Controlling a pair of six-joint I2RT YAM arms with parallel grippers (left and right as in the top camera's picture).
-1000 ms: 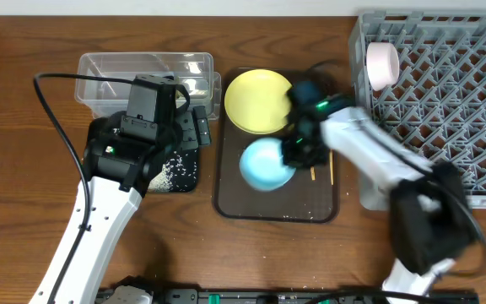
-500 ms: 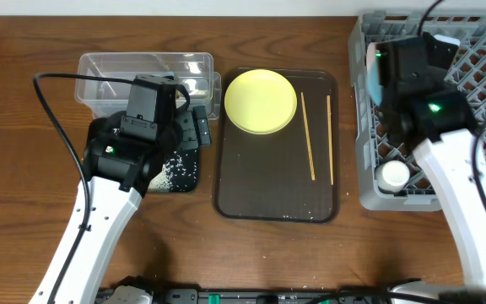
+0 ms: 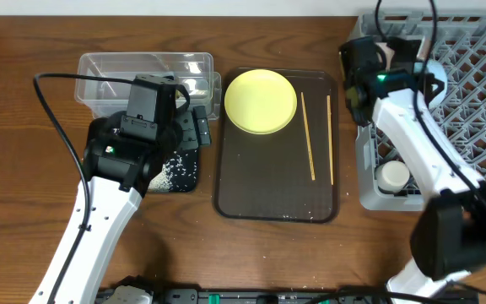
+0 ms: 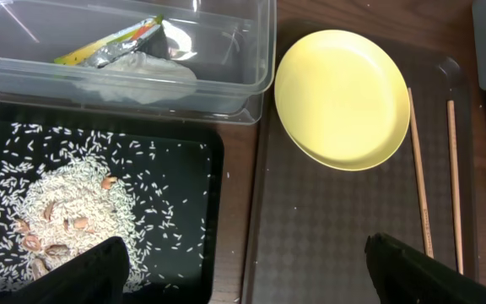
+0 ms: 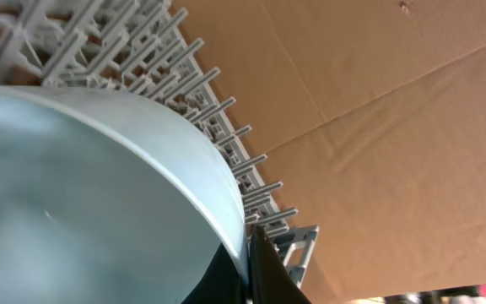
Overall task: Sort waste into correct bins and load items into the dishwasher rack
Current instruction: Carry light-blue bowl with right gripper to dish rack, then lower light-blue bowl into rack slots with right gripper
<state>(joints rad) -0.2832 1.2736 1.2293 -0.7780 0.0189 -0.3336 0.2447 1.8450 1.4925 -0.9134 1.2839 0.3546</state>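
Note:
My right gripper [image 5: 247,270] is shut on the rim of the light blue bowl [image 5: 83,194] and holds it against the pegs of the grey dishwasher rack [image 5: 192,76]. In the overhead view this gripper [image 3: 363,74] is at the rack's [image 3: 471,110] far-left top corner and hides the bowl. The white cup [image 3: 392,176] stands in the rack. The yellow plate [image 3: 261,101] and two chopsticks [image 3: 308,139] lie on the brown tray [image 3: 268,198]. My left gripper [image 4: 251,279] is open and empty over the black tray [image 4: 184,186] of rice [image 4: 66,203]. The wrapper [image 4: 116,46] lies in the clear tub [image 4: 260,51].
The clear tub [image 3: 142,66] and black tray [image 3: 188,173] sit left of the brown tray. The beige bowl is hidden behind my right arm. Brown cardboard [image 5: 395,110] stands beyond the rack.
My right arm lifted the light blue bowl off the brown tray and carried it right and up to the rack's left edge. The left arm has not moved.

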